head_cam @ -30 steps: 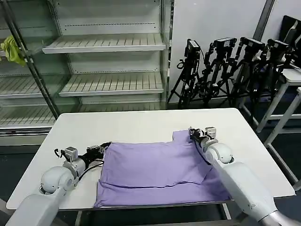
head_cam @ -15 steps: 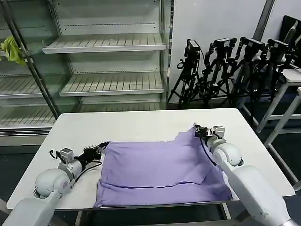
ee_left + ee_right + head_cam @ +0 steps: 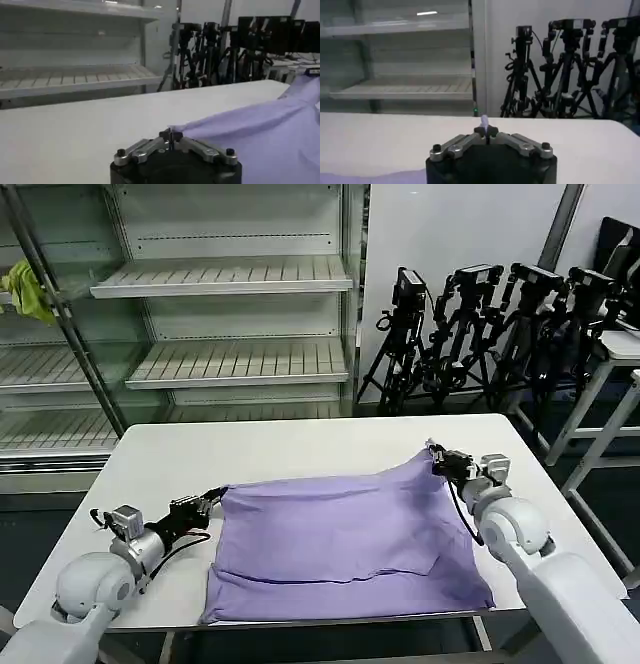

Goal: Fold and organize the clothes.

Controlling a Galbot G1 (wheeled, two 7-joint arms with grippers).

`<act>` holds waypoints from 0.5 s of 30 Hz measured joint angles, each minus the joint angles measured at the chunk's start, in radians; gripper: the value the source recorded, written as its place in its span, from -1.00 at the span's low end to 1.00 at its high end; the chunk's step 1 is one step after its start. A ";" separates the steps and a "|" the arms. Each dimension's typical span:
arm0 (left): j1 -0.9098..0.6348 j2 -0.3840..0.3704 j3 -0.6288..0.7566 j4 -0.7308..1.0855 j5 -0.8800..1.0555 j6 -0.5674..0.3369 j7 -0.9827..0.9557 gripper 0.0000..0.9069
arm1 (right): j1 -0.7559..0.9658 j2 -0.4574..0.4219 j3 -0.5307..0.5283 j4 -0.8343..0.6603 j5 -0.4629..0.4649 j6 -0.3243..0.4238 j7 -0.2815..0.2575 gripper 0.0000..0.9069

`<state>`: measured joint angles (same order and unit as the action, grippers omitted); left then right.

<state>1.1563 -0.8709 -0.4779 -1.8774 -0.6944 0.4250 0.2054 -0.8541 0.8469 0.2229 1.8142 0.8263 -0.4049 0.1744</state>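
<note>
Lavender T-shirt (image 3: 340,539): on the worktop (image 3: 290,449), far edge now stretched above it. Left tool (image 3: 207,503) and right tool (image 3: 440,456), each pinching a far corner, have drawn apart; sleeve fold removed, ready for folding.

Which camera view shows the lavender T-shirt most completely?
The head view: the whole lavender T-shirt is spread out, its far edge held up off the white table. The left wrist view shows one stretched edge at the left claw; the right wrist view shows a pinched tip at the right claw.
</note>
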 measured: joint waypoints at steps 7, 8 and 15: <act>0.075 0.009 -0.052 -0.081 -0.007 0.006 -0.003 -0.84 | -0.139 -0.039 0.075 0.120 -0.008 0.004 -0.007 -1.00; 0.087 0.010 -0.060 -0.095 -0.008 0.006 -0.003 -0.84 | -0.155 -0.043 0.085 0.134 -0.008 0.004 -0.007 -1.00; 0.167 0.019 -0.113 -0.174 -0.012 0.008 -0.004 -0.84 | -0.254 -0.076 0.149 0.216 -0.010 0.009 -0.007 -1.00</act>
<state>1.3235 -0.8516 -0.5904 -2.0514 -0.7060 0.4326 0.2010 -1.1083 0.7714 0.3715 2.0303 0.8159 -0.3961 0.1675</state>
